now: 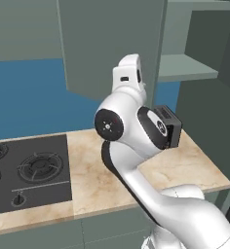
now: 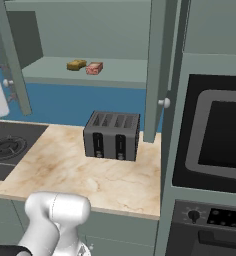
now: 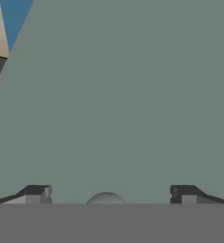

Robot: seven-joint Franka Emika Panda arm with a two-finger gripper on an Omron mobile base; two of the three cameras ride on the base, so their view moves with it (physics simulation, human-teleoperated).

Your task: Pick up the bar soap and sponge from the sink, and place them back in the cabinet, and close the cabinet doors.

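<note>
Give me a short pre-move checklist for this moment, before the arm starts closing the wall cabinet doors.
1. Mustard-yellow sponge block on the cabinet shelf: ok.
2. Pinkish-red bar soap beside it on the shelf: ok.
3. Gripper open and empty: ok.
4. Round pale knob between the fingertips in the hand view: ok.
5. Contact with the knob: cannot tell.
6. Grey-green doors shut: not ok, both stand open.

Wall: blue backsplash.
Tabletop: beige marble, carrying a dark toaster.
Stove: black hob.
Oven: dark, built-in.
</note>
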